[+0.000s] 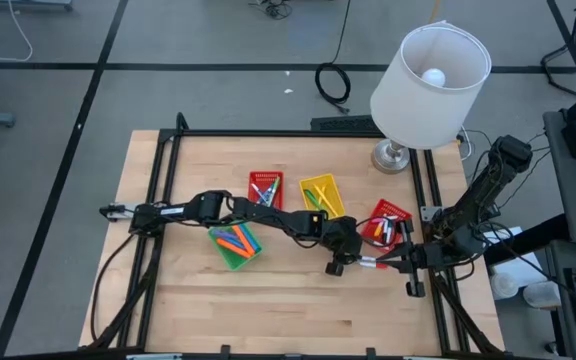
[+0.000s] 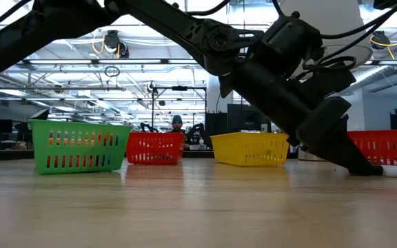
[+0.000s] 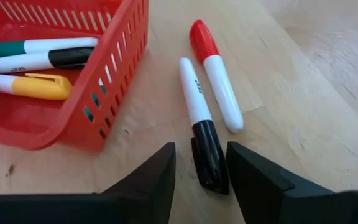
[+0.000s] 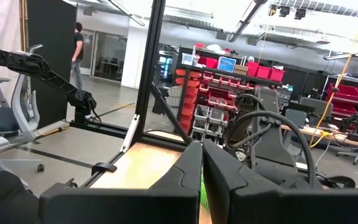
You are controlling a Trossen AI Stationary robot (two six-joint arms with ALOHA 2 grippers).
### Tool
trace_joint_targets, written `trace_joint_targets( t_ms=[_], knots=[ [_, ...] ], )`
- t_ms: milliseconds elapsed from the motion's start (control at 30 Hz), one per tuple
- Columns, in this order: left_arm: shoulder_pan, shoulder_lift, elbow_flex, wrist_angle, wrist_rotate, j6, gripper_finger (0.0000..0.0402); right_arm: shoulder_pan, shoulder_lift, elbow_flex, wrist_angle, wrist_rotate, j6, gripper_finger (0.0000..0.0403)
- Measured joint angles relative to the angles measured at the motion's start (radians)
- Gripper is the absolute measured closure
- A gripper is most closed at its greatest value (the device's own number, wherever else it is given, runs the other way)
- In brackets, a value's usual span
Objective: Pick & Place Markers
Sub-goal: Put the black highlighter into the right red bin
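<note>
Two markers lie on the table beside a red basket (image 3: 114, 68): a white one with a black cap (image 3: 194, 93) and a white one with a red cap (image 3: 216, 74). My left gripper (image 3: 201, 147) is open and slants down over them, one finger on each side of the black cap (image 3: 205, 152). In the high view it shows as the left gripper (image 1: 361, 260) just in front of that red basket (image 1: 388, 222). Several more markers lie in the basket. My right gripper (image 4: 202, 155) is shut, held up over the table's right edge. My left gripper straddles the black cap (image 3: 209, 168) of the white marker, coming down at a slant and lying along the marker. One finger (image 3: 244, 174) stands very close to the cap. Whether it touches, I cannot tell. The marker lies flat on the table.
A green basket (image 1: 235, 245) with markers, another red basket (image 1: 265, 188) and a yellow basket (image 1: 322, 195) stand mid-table. A lamp with a white shade (image 1: 430, 85) rises at the far right corner. Bare wood lies along the table's near edge.
</note>
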Motion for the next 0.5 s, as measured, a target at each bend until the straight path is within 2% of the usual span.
trace_joint_targets(
  t_ms=[167, 233, 400, 500],
  knots=[
    [0.0, 0.001, 0.0, -0.01, 0.009, -0.002, 0.0256, 0.0, 0.0, 0.0, 0.0, 0.0, 0.0, 0.0402],
    [0.0, 0.001, 0.0, -0.019, 0.015, -0.004, 0.0279, 0.0, 0.0, 0.0, 0.0, 0.0, 0.0, 0.0402],
    [-0.001, 0.003, 0.001, -0.022, 0.012, -0.031, 0.0367, 0.0, 0.0, 0.0, 0.0, 0.0, 0.002, 0.0402],
    [0.0, 0.003, 0.001, -0.023, 0.011, -0.029, 0.0368, 0.0, 0.0, -0.001, 0.0, 0.0, 0.012, 0.0403]
  ],
)
